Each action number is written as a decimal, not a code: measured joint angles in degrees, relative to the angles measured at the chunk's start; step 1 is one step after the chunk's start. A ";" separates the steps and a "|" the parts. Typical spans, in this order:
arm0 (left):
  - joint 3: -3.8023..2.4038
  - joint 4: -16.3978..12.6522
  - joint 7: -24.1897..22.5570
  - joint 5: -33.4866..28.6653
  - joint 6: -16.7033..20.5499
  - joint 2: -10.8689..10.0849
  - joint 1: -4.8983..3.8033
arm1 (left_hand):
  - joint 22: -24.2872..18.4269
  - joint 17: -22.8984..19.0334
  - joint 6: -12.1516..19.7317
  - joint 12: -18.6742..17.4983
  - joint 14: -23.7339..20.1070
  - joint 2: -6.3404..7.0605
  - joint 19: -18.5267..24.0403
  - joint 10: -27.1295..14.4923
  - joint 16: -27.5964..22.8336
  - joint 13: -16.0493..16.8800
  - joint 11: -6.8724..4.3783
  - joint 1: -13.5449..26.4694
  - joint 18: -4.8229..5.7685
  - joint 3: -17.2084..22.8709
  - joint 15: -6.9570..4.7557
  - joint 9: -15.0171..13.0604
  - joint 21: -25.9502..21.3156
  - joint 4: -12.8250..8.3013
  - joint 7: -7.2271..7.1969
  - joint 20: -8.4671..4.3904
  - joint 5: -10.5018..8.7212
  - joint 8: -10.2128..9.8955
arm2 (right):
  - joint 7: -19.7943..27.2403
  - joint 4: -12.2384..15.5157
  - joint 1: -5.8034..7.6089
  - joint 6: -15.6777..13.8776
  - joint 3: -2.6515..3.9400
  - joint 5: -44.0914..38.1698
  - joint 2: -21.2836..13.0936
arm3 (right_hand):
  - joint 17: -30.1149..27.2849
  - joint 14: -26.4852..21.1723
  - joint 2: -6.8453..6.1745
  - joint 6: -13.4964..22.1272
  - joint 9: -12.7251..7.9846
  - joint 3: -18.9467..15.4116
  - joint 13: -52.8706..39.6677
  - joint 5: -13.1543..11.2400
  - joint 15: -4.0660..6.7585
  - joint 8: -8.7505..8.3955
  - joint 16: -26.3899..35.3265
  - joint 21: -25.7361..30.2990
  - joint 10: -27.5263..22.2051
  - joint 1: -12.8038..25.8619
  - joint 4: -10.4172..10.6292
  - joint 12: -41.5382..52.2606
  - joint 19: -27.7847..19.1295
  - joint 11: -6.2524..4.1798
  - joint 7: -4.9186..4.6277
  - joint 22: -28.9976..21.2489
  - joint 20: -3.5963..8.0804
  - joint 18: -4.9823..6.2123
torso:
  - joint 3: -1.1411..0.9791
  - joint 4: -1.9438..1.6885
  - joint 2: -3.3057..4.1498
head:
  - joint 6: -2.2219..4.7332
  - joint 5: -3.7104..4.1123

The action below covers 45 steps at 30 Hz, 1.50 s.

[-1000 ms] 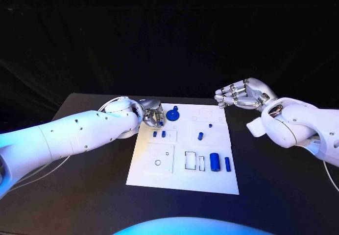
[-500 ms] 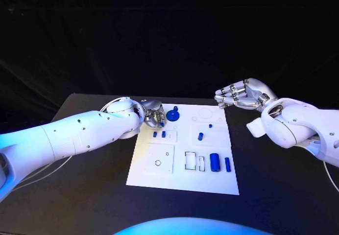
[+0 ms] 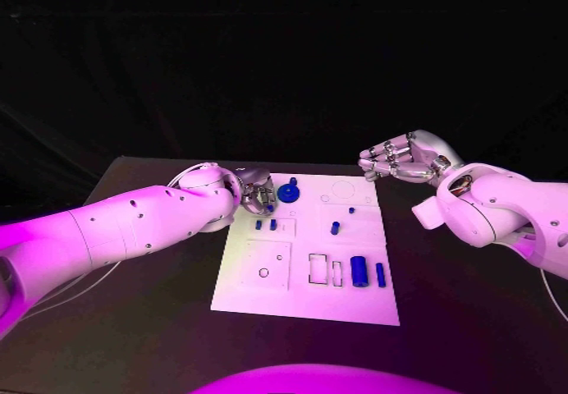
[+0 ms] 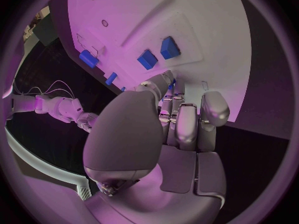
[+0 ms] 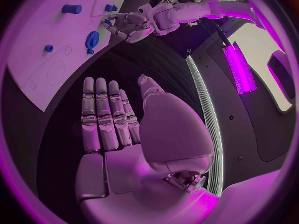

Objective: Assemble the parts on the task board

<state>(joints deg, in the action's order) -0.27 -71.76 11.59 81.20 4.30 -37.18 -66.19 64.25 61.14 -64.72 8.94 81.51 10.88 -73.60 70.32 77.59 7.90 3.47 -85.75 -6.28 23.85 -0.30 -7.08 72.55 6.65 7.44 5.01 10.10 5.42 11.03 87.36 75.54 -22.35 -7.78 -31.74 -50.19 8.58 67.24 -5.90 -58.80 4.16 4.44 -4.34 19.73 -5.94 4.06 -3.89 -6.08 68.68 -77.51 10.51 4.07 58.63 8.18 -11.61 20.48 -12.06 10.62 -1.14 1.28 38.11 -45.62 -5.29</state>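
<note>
I am resting my left hand [image 3: 254, 194] on the white task board's [image 3: 284, 300] far left corner, grip unclear; my right hand [image 3: 405, 158] is hovering open past its far right corner.

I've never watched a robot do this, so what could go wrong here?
The left hand works close beside the round blue part and two small blue pieces on the task board; its fingers might knock them. The light board could also slide if nudged. The right hand hovers clear.
</note>
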 measured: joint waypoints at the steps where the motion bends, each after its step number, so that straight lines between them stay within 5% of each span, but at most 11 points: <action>1: 0.03 0.01 0.04 0.00 -0.05 -0.02 0.03 | -0.06 -0.09 0.15 0.00 0.00 -0.02 0.00 0.00 0.00 0.00 0.00 -0.02 0.00 0.00 0.00 0.08 -0.11 0.00 0.15 0.00 0.00 -0.16 | 0.00 0.00 0.00 0.00 0.00 0.00 0.00 | 0.00 0.00 0.00 0.00 0.00 0.00 0.00 0.00 0.00 0.00 0.00 0.00 0.00 0.00 0.00 0.00 0.00 0.00 0.00 0.00 0.00 0.00 | 0.00 0.00 0.00 | -0.01 0.01; 12: 0.04 0.05 0.50 0.01 -0.16 -0.18 0.05 | -0.48 -0.49 2.18 -0.63 -0.20 -0.02 0.61 -0.40 0.00 0.13 0.40 -0.02 0.00 -0.16 0.20 0.57 -0.45 -0.16 0.56 0.20 0.00 -1.48 | -0.02 -0.11 0.00 0.04 -0.02 -0.05 0.00 | -0.26 -0.44 0.00 0.04 0.00 -0.10 0.00 0.00 -0.36 0.00 0.00 0.27 0.00 0.00 -0.45 0.00 -0.02 0.00 -0.04 -0.34 -0.02 0.00 | 0.02 -0.01 -0.02 | -0.05 -0.08; 20: 0.04 -0.09 0.79 0.00 0.04 -0.46 0.05 | -0.38 -0.93 5.01 -0.97 -0.42 0.22 0.61 -0.19 0.00 0.31 0.61 0.22 0.00 -0.32 0.42 1.34 -0.45 -0.32 0.89 0.20 0.00 -1.79 | -0.49 -0.67 -0.01 0.31 -0.01 -1.47 -0.08 | -1.56 -2.87 0.70 0.27 0.00 -0.18 0.16 -1.43 -1.00 0.00 0.00 1.33 -1.74 -0.71 -2.10 0.00 -1.13 0.48 -0.27 -1.79 -1.13 0.00 | 0.02 -0.01 -0.02 | 0.06 -0.05; 25: 0.03 -0.45 1.00 -0.01 0.40 -1.31 0.05 | -0.68 -1.33 5.97 -1.02 -0.42 0.22 0.61 -0.19 -0.09 0.36 0.61 0.22 0.00 -0.32 0.42 1.68 -0.45 -0.32 1.22 0.20 0.00 -1.80 | -1.93 -1.61 -0.01 1.03 -0.01 -5.15 -0.15 | -1.17 0.97 1.62 0.60 0.00 1.84 0.41 -3.01 0.29 0.00 -1.83 -0.21 -3.70 -4.19 -4.86 -0.22 1.68 0.20 0.03 -1.58 0.04 0.00 | 0.02 -0.01 -0.03 | 0.22 0.02; 29: -0.14 -1.53 0.99 -0.22 1.25 -3.02 0.00 | -0.78 -1.66 6.68 -1.28 -0.42 0.22 0.61 -0.19 -0.38 0.49 0.61 0.22 0.00 -0.32 0.42 1.91 -0.67 -0.32 0.96 0.20 0.00 -1.80 | -4.49 -2.31 -0.01 1.91 0.00 -12.39 -0.21 | 0.36 7.23 1.50 -0.60 0.15 4.01 0.34 -2.65 2.64 0.28 -4.53 -3.95 -1.61 -6.37 -7.03 1.52 6.70 -1.29 1.23 0.28 2.54 0.01 | 0.02 -0.02 -0.04 | 0.42 0.10; 31: -0.36 -2.32 0.76 -0.63 1.91 -3.97 -0.08 | -1.66 -3.10 6.38 -1.28 -1.31 0.22 1.33 -0.19 -1.06 0.50 0.61 0.22 -0.01 -0.32 0.37 1.90 -1.50 -0.32 0.92 0.47 0.00 -1.53 | -5.90 -2.37 -0.01 2.32 0.00 -16.68 -0.20 | 2.05 12.45 1.11 -2.18 0.35 4.99 0.18 -1.88 4.30 0.79 -7.04 -7.42 0.27 -6.74 -8.00 2.30 10.44 -2.30 1.91 2.46 4.45 0.00 | 0.00 -0.04 -0.04 | 0.51 0.17; 34: -0.76 -3.53 0.19 -1.72 3.07 -5.34 -0.26 | -2.13 -5.54 5.84 -1.48 -2.33 0.22 1.44 -0.19 -2.27 0.55 0.60 0.22 0.00 -0.32 0.41 1.85 -1.79 -0.32 0.76 0.40 0.00 -1.32 | -7.87 -2.28 -0.02 2.87 0.00 -23.07 -0.09 | 3.69 15.82 1.10 -2.99 0.35 5.44 0.17 -1.88 5.35 0.79 -9.07 -10.15 1.09 -6.72 -8.45 2.37 12.68 -3.12 2.56 4.35 5.65 0.00 | 0.00 -0.04 -0.03 | 0.57 0.26; 37: -1.14 -5.23 -1.04 -4.70 5.09 -7.25 -0.71 | -3.69 -8.41 5.40 -1.49 -3.55 0.22 2.77 -0.31 -3.90 0.64 0.73 0.22 0.00 -0.32 0.42 1.82 -3.03 -0.32 0.78 0.44 0.00 -1.18 | -10.42 -1.88 -0.12 3.49 0.00 -31.74 0.27 | 8.24 16.80 -0.32 -4.07 0.33 6.70 0.13 -2.20 6.41 0.79 -14.88 -14.76 1.97 -5.30 -8.26 2.37 15.19 -4.00 3.03 7.99 6.91 0.01 | -0.01 -0.01 -0.02 | 0.72 0.59; 39: -1.33 -6.63 -2.36 -8.24 6.89 -8.85 -0.99 | -7.96 -14.08 4.43 -1.95 -6.26 0.22 5.96 -1.09 -7.38 0.64 1.26 0.22 -1.34 -0.32 0.66 1.70 -6.51 -0.32 1.13 0.60 0.00 -0.65 | -12.16 -1.68 -0.30 3.88 0.00 -37.70 0.74 | 11.81 16.78 -1.10 -4.35 0.25 7.87 0.00 -2.37 6.58 0.79 -19.82 -17.50 2.07 -4.52 -7.97 1.91 15.72 -4.10 3.14 10.47 7.31 0.01 | -0.01 0.02 -0.02 | 0.80 1.03; 42: -1.41 -8.30 -4.67 -14.86 9.47 -10.89 -1.15 | -12.77 -20.69 3.69 -1.94 -9.43 0.22 9.36 -1.54 -11.97 0.79 1.52 0.21 -2.35 -0.32 0.91 1.70 -10.64 -0.32 1.46 0.84 0.00 -0.37 | -14.25 -1.63 -0.63 4.38 0.00 -44.62 1.59 | 17.51 16.78 -2.10 -4.58 0.23 9.94 -0.20 -2.37 6.57 0.33 -27.39 -30.32 2.07 -3.52 -7.51 1.37 17.93 -4.10 3.33 22.17 7.58 -1.77 | 0.00 0.05 -0.01 | 1.01 1.74; 45: -1.46 -10.14 -7.68 -24.29 12.07 -12.63 -1.20 | -14.83 -22.19 3.69 -0.73 -9.94 0.39 10.54 -1.18 -13.26 1.28 1.16 0.38 -2.63 -0.48 0.91 1.70 -12.54 -0.15 1.47 0.91 0.00 -0.36 | -16.22 -2.03 -1.13 4.98 0.00 -50.93 2.63 | 27.25 16.78 -2.97 -4.58 0.12 12.05 -0.27 -2.37 6.58 -0.11 -37.78 -40.86 1.10 -2.65 -7.14 0.93 19.10 -3.95 3.33 31.98 7.53 -2.78 | 0.03 0.01 0.02 | 1.15 2.55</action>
<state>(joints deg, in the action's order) -1.73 -81.89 3.91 56.91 16.37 -49.81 -67.39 49.42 38.95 -61.04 8.20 71.57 11.26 -63.06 69.14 64.34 9.18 4.64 -85.37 -8.91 23.36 0.61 -5.38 60.01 6.50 8.91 5.93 10.10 5.06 -5.18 85.34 74.40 -17.38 -7.77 -82.67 -47.55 35.83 84.02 -8.87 -63.38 4.28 16.49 -4.61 17.36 0.64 3.95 -41.67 -46.94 69.78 -80.17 3.37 5.00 77.73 4.23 -8.28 52.46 -4.53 7.84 -1.11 1.29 38.12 -44.46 -2.74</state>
